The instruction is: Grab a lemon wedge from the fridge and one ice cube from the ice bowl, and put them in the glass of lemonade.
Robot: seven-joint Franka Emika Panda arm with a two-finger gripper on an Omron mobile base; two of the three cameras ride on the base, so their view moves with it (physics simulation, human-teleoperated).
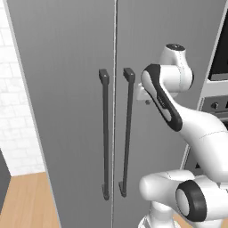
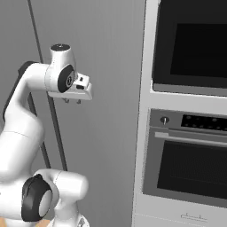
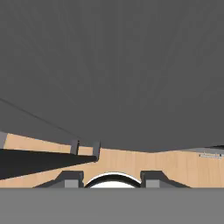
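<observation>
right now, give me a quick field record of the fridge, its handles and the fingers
fridge: both doors shut, grey brushed metal
handles: two dark vertical bars, left handle and right handle, either side of the door seam
gripper: raised in front of the right door, beside the right handle
fingers: apart, nothing between them
oven column: right of the fridge

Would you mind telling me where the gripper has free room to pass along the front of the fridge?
The fridge doors are closed. The right door panel is bare between the right handle and the oven column; the gripper hangs in front of that stretch. The left door is bare left of the left handle. It is tight at the middle seam, where the two handles stand close together.
</observation>
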